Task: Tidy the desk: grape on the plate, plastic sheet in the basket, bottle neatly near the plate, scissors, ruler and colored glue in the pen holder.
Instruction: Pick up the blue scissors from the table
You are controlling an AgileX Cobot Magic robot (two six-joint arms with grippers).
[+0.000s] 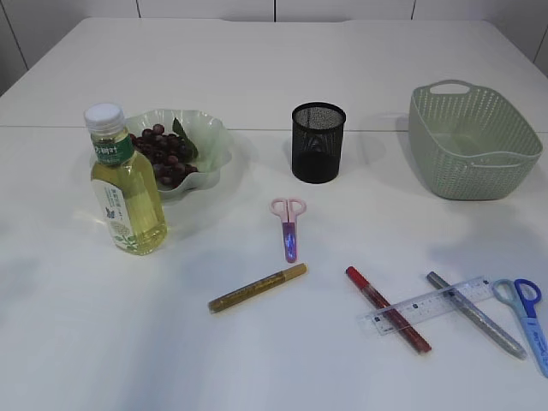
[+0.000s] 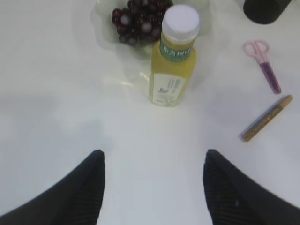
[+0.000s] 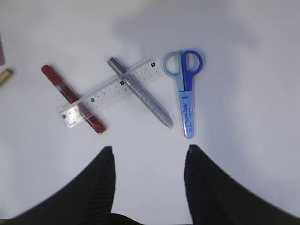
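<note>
Purple grapes [image 1: 163, 156] lie in the pale green scalloped plate [image 1: 214, 137], and the yellow drink bottle with a white cap [image 1: 126, 186] stands upright just beside that plate, so those two items appear settled. Outstanding: the black mesh pen holder [image 1: 318, 142] looks unfilled, while the pink-handled scissors [image 1: 289, 224], gold glue pen [image 1: 257, 288], red glue pen [image 1: 387, 320], silver glue pen [image 1: 476, 313], clear plastic ruler [image 1: 428, 304] and blue-handled scissors [image 1: 527, 316] all lie on the white desk [image 1: 257, 77]. The ruler rests across the red and silver pens. No plastic sheet is discernible, and the green woven basket [image 1: 473, 141] shows nothing inside (its floor is partly hidden). Left hand [image 2: 154, 180] is released, holding nothing, above bare desk near the bottle; right hand [image 3: 149, 176] likewise spread, unladen, near the ruler group.
</note>
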